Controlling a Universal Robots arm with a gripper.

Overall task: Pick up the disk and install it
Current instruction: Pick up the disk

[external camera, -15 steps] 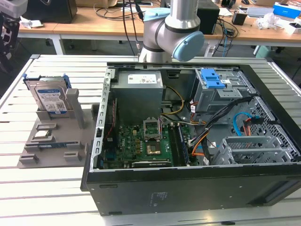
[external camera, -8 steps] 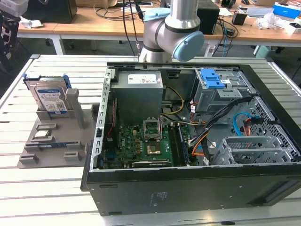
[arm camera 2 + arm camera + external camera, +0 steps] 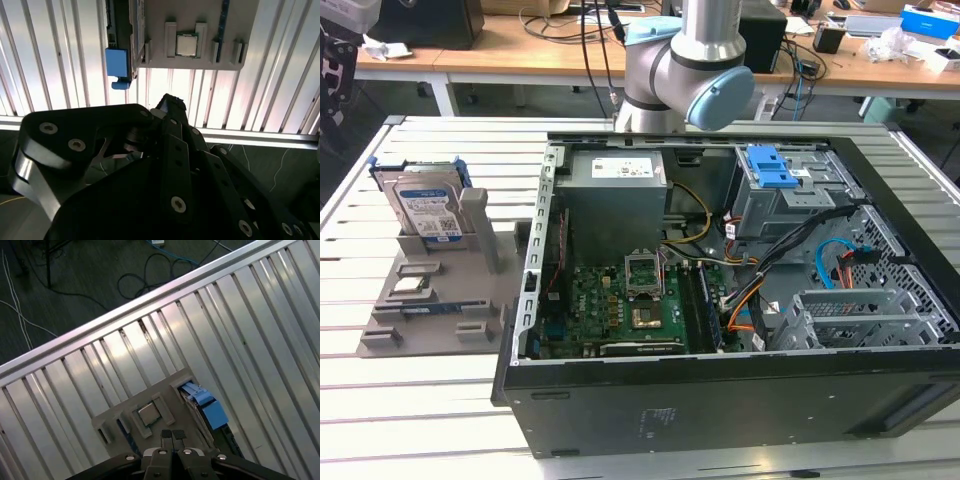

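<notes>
**Closed pincer above the holder, disk on edge in its slot**

In the first wrist view the gripper hangs above the grey holder and well clear of it. Its two black fingertips are pressed together with only a seam between them, and they carry nothing. The step in hand, as I judge it, is the reach for the disk. To do it well, the jaws should part wider than the disk's thickness before they come down, and they should line up with its flat faces rather than its plastic frame. A straight lift out of the slot should keep the disk from binding.

The disk stands on edge in a slot at one end of the holder. From above it is a thin metal slab capped by a smooth blue plastic bracket. In the exterior view its silver face carries a white-and-blue label.

A small square processor chip with a dull metal lid sits in a pocket of the holder, beside the disk's slot. The holder itself is matte grey plastic with blocky ribs and pockets.

The holder lies on the table, which is made of long ribbed aluminium slats bright enough to glare.

Farther off, on the exterior view's right of the holder, is the open computer case of dark sheet metal, perforated in places. Inside it are a green motherboard, a boxy grey power supply and a ridged blue latch. Beyond the case rises the arm, with rounded silver and pale-blue joints.
</notes>
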